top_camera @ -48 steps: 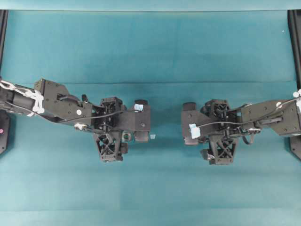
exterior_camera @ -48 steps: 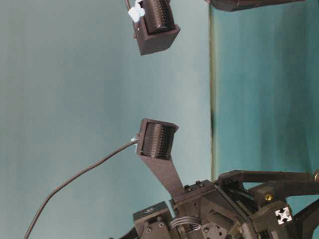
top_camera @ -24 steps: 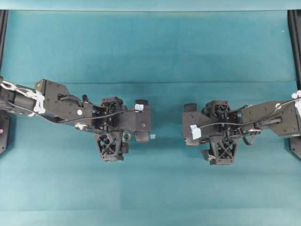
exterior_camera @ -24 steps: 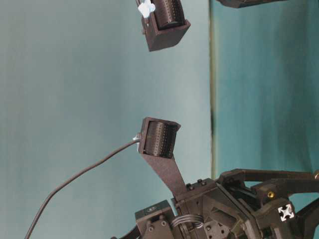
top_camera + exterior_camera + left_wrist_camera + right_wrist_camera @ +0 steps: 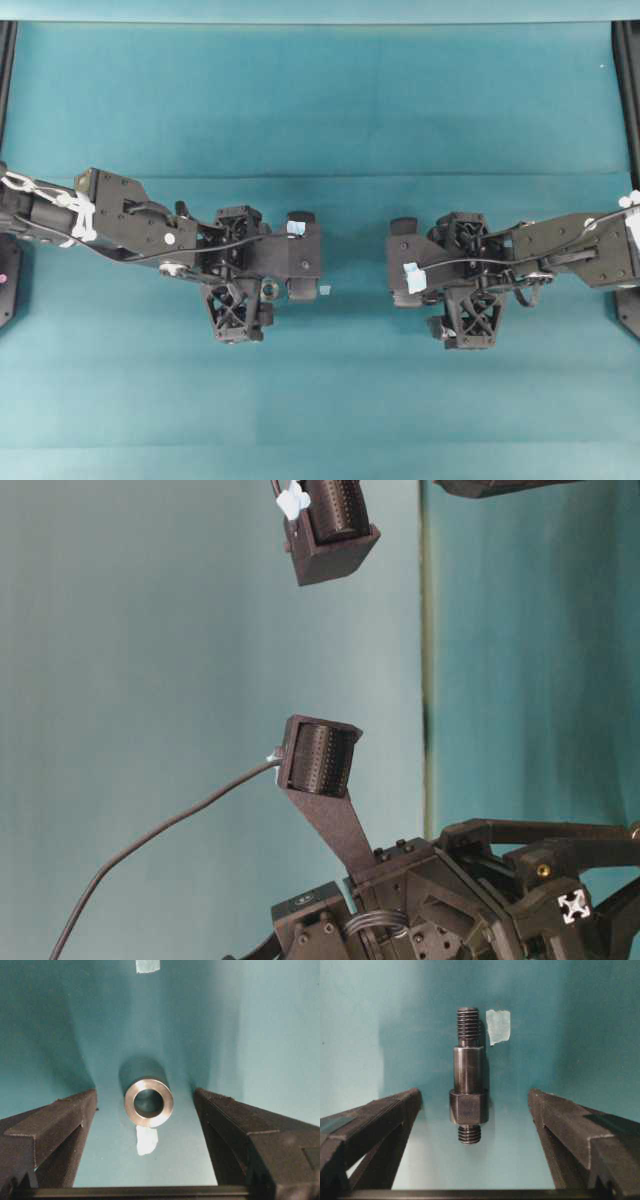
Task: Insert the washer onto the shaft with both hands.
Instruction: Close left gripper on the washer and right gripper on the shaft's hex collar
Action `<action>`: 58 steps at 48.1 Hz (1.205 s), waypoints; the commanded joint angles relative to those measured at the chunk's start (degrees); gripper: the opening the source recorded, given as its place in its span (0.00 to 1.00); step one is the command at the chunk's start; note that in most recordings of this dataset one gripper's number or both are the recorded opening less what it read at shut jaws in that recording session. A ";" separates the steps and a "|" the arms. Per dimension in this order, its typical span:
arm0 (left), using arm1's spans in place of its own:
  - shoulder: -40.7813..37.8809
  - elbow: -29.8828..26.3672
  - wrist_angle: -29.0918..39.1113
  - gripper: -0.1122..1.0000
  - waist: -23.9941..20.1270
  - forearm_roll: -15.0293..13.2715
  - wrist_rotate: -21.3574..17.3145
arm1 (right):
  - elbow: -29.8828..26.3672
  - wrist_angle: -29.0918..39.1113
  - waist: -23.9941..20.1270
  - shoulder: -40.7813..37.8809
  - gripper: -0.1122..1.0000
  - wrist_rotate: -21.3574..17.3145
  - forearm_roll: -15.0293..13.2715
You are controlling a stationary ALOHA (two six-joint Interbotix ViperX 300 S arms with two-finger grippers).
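Washer and shaft each lay waiting between a pair of spread jaws, neither one picked up yet.

The washer [image 5: 148, 1102] sat on the teal worktop [image 5: 330, 110], its hole facing the left wrist camera, centred between the left gripper [image 5: 303, 253] fingers so a simple squeeze would catch it. The shaft [image 5: 468, 1074] lay flat, lengthwise between the right gripper [image 5: 400, 262] fingers, beside a pale tape scrap [image 5: 498, 1025] that probably marked its spot. Both sets of jaws stood wide and touched nothing. From overhead the shaft was hidden and the washer only just showed, I think.
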State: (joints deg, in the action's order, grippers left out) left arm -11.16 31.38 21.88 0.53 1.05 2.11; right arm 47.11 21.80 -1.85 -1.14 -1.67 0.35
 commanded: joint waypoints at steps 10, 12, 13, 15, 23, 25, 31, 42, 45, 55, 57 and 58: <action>0.00 -0.53 -0.53 0.87 0.18 0.09 -0.09 | -0.26 0.09 0.53 -0.35 0.88 -0.44 -0.18; 0.00 -0.53 -0.44 0.87 0.26 0.09 -0.09 | -0.35 0.26 0.53 -0.35 0.87 -0.44 -0.18; 0.00 -0.53 -0.53 0.86 0.26 0.09 -0.09 | -0.26 0.35 0.53 -0.35 0.87 -0.44 -0.18; 0.00 -0.53 -0.44 0.85 0.35 0.09 -0.09 | -0.26 0.44 0.53 -0.35 0.86 -0.44 -0.09; 0.00 -0.53 -1.14 0.76 0.53 0.09 -0.18 | -0.26 0.62 0.53 -0.35 0.72 -0.44 -0.09; 0.00 -0.53 -1.32 0.73 0.53 0.09 -0.18 | -0.35 0.62 0.53 -0.35 0.67 -0.44 -0.18; 0.00 -0.53 -1.49 0.65 0.53 0.09 -0.53 | -0.35 0.79 0.88 -0.53 0.51 -0.44 -0.09; 0.09 0.00 -1.58 0.45 0.79 0.09 -0.70 | -0.35 0.88 2.02 -0.79 0.31 -0.26 -0.09; 0.09 0.00 -1.58 0.44 0.79 0.09 -0.70 | -0.26 0.79 2.20 -0.88 0.29 -0.18 -0.09; 0.26 0.00 -1.58 0.44 0.88 0.09 -0.79 | -0.18 0.88 2.29 -0.97 0.25 -0.09 -0.09; 0.26 0.00 -1.58 0.44 0.88 0.09 -0.79 | -0.18 0.88 2.29 -0.97 0.24 0.00 -0.09; 0.26 0.09 -1.58 0.44 0.88 0.09 -0.88 | -0.18 0.88 2.29 -0.97 0.24 0.00 -0.09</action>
State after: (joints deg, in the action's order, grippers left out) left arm -11.25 31.46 20.57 1.05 1.05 1.41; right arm 46.76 22.76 -0.88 -1.23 -1.76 0.44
